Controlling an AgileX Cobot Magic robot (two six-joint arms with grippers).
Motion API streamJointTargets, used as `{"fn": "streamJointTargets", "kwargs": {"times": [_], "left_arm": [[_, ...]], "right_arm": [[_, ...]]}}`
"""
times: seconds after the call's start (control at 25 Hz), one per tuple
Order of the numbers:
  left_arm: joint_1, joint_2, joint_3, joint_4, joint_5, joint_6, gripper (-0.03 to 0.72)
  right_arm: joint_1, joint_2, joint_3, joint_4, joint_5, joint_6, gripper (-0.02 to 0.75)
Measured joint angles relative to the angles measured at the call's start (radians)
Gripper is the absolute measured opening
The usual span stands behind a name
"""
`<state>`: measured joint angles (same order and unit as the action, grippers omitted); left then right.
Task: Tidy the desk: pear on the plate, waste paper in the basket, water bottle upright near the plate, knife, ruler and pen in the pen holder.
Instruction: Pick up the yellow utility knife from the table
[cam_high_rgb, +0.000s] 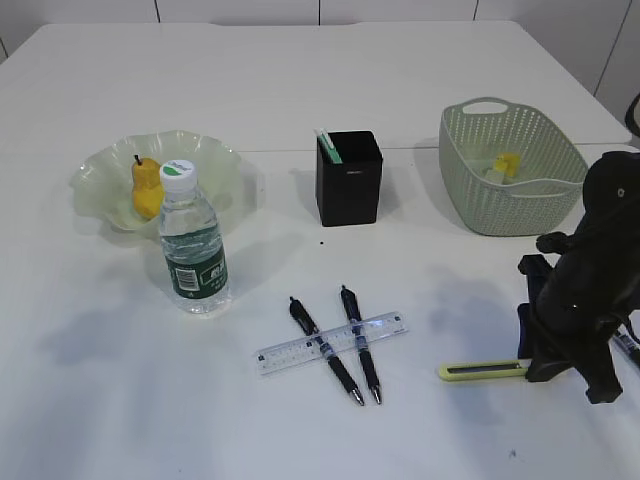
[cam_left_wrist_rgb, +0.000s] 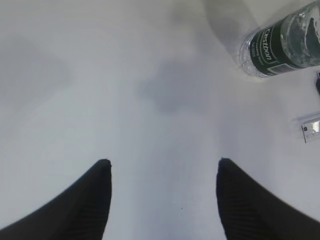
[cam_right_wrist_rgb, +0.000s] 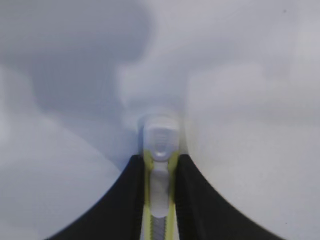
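Yellow-green knife pinched between the right gripper's black jaws, low over the white desk.
Left gripper hangs spread wide, holding nothing, near the upright water bottle; pear sits on the plate.

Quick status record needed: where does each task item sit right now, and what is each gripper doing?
pear: on the plate
water bottle: upright, in front of the plate
waste paper: in the basket
pens: two lying across the ruler on the desk, a third by the right gripper
pen holder: holds one pale green item
knife: flat on the desk, between the jaws
right gripper: shut on the knife
left gripper: open, empty, above bare desk
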<state>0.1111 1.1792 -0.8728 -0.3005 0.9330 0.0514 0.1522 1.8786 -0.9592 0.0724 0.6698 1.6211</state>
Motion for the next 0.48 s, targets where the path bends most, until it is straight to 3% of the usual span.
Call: {"fn": "streamJointTargets", "kwargs": {"times": [0.48], "left_arm": [[0.0,0.0,0.0,0.0,-0.017,0.0,0.466]], "right_arm": [[0.0,-0.077,0.0,-0.007,0.0,-0.201,0.126]]}}
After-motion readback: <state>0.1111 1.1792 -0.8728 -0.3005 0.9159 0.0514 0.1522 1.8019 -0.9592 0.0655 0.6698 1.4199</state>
